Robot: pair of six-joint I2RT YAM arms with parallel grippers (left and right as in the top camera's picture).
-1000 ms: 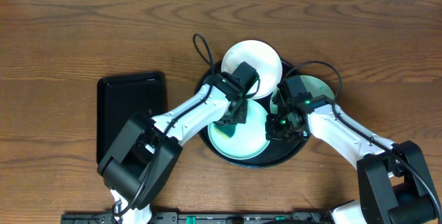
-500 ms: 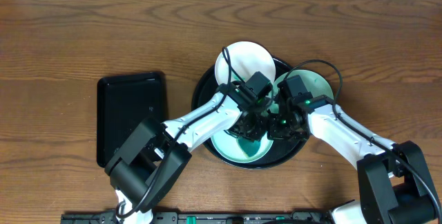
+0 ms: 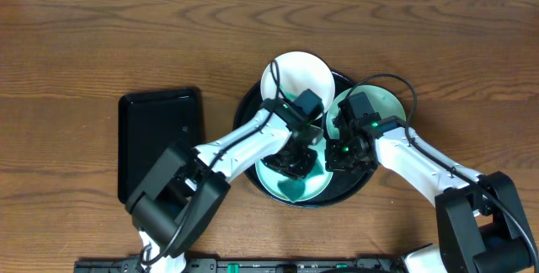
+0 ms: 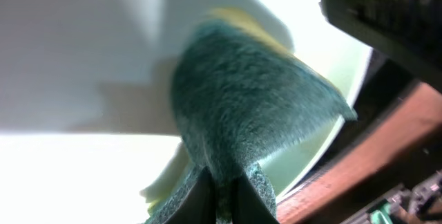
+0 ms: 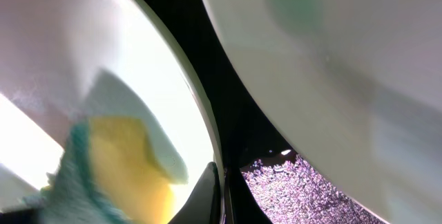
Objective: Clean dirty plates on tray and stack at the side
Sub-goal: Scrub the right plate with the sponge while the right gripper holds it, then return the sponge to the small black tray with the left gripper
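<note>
The round black tray holds three small plates: a white one at the back, a pale mint one at the right and one at the front. My left gripper is shut on a green and yellow sponge pressed on the front plate. My right gripper is shut on that plate's right rim, and the sponge also shows in the right wrist view.
A rectangular black tray lies on the wooden table left of the round tray. The two arms meet over the round tray's middle.
My left gripper has swept the sponge from the plate's left side to its right and back toward the middle. The right gripper has held still on the rim.
</note>
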